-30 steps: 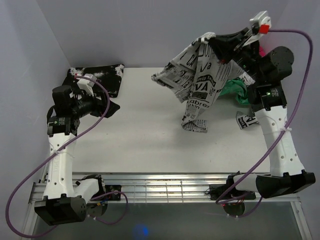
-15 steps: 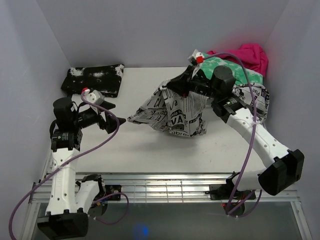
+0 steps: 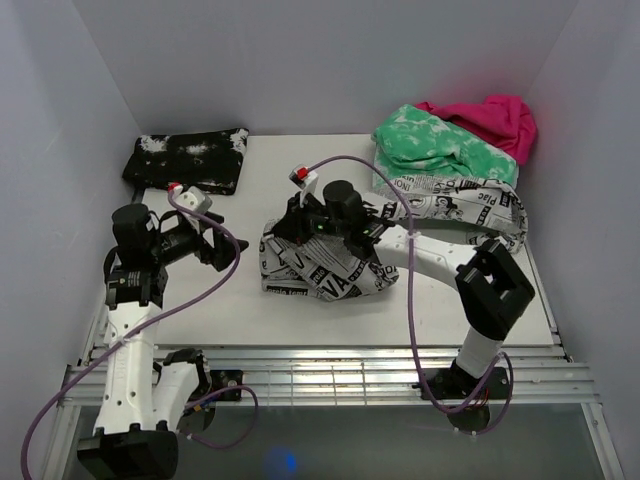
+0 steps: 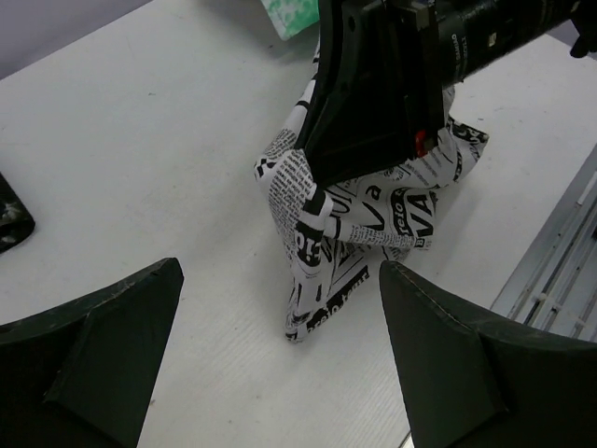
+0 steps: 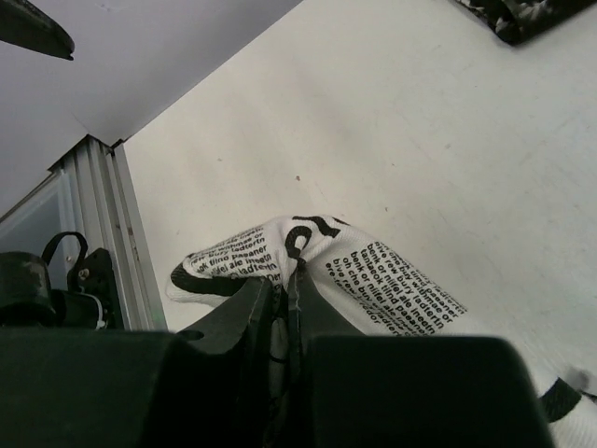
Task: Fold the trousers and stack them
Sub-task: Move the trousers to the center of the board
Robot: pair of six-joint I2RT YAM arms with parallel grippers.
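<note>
White cloth printed with black newsprint, the trousers [image 3: 325,272] sit bunched in a heap at the middle of the table [image 3: 280,170], drawn up to a peak at the left end, where the right gripper [image 3: 290,232] is pinched closed on a fold. The heap's longer side runs left to right, and a printed strip [image 3: 470,205] lies farther right against the green garment [image 3: 440,145], though the arm hides whether the two join. To the left of the heap and apart from it, the left gripper [image 3: 225,240] hovers with its fingers [image 4: 93,355] spread wide, holding nothing.
</note>
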